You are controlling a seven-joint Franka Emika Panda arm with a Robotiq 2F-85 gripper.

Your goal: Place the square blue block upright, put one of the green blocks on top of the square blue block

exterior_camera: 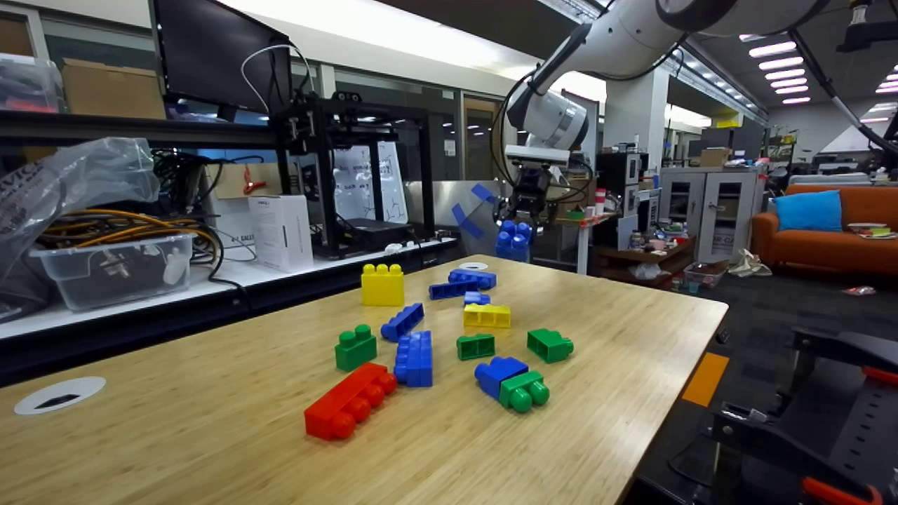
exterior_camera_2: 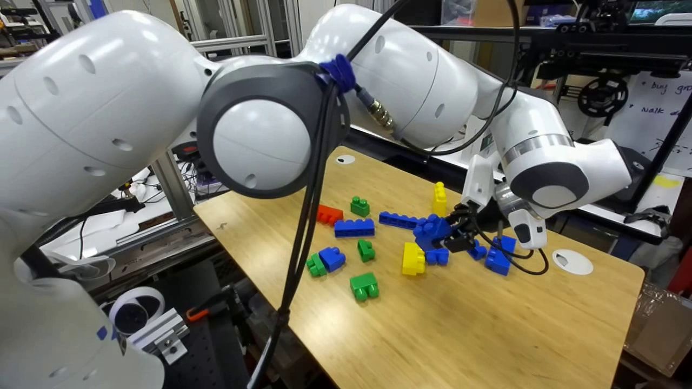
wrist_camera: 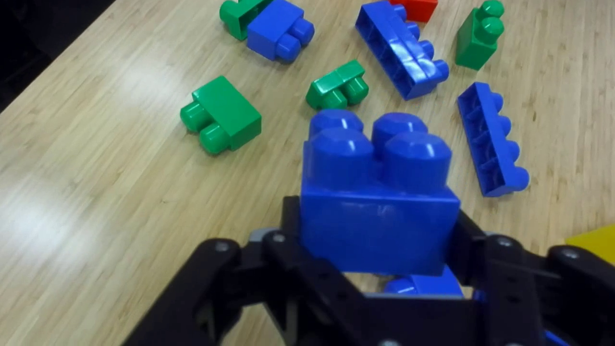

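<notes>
so the square blue block [wrist_camera: 379, 216] is up off the table [exterior_camera: 596, 393], clamped snugly in the gripper [wrist_camera: 377, 233], studs toward the top of the wrist view. the green block [wrist_camera: 338, 85] is lying on its side on the table, with a chunkier green brick [wrist_camera: 228, 113] near it (also on its side). past those there's a blue and green pair [wrist_camera: 274, 29] touching each other, and a red brick [exterior_camera: 340, 400] well apart from the gripper

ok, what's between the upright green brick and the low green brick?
A long blue brick on its side separates the upright green brick from the low green brick, in all three views.
</notes>
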